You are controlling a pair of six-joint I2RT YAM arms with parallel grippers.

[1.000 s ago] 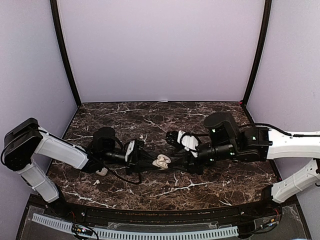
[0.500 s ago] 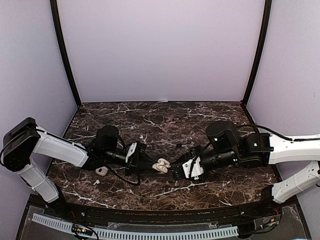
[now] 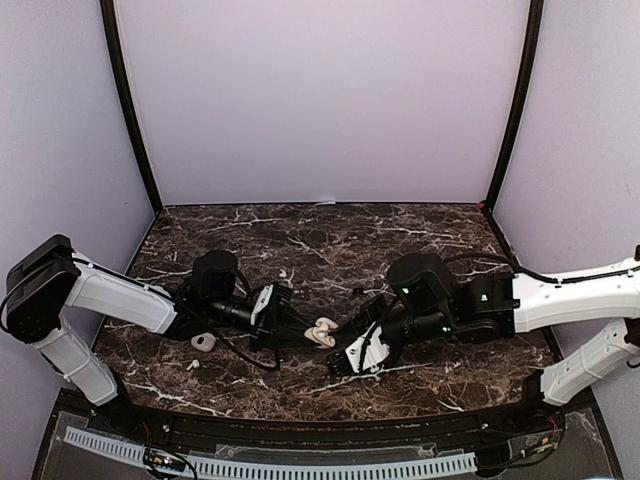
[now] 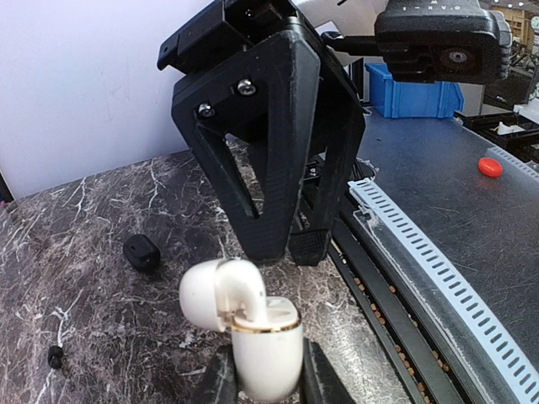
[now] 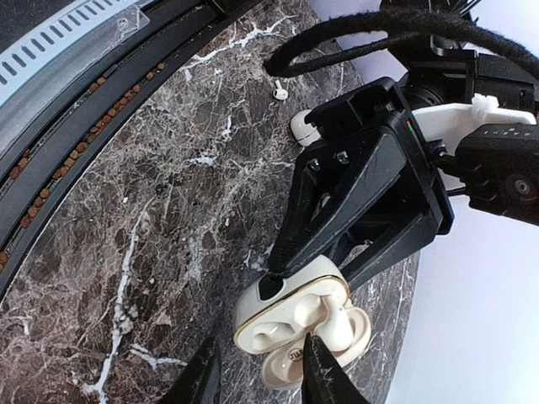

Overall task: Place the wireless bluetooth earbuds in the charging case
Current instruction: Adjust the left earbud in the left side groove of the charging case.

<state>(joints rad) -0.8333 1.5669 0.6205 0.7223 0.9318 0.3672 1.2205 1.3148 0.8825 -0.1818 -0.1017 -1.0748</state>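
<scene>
Dark veined marble formed the table (image 3: 420, 225), closed in by plain lavender walls, with two arms reaching toward its middle.

The left gripper (image 3: 300, 327) was clenched on the base of a white charging case (image 4: 265, 345), holding it with the lid swung open. The right gripper (image 5: 261, 353) hung just beside that open case, its fingers apart and nothing gripped between them.

The chief risk, as I judged it, was contact. The two grippers stood very close, and a sideways drift by the right one could knock the case askew in its grip or shut the lid. An empty-handed approach would also gain nothing, since I could not make out any earbud carried. Whether a bud already sat in a well was unclear.

Counted by size:
- Arms: two.
- Cases: three. These were the held white one, a second white pebble (image 3: 203, 342) lying beside the left arm, and a black one (image 4: 141, 251) farther off.
- Wireless bluetooth earbuds loose on the marble: two white, one (image 3: 190, 365) near the left arm and one (image 3: 285, 272) behind the grippers.
- One tiny black piece (image 4: 55, 356), probably a bud.
</scene>
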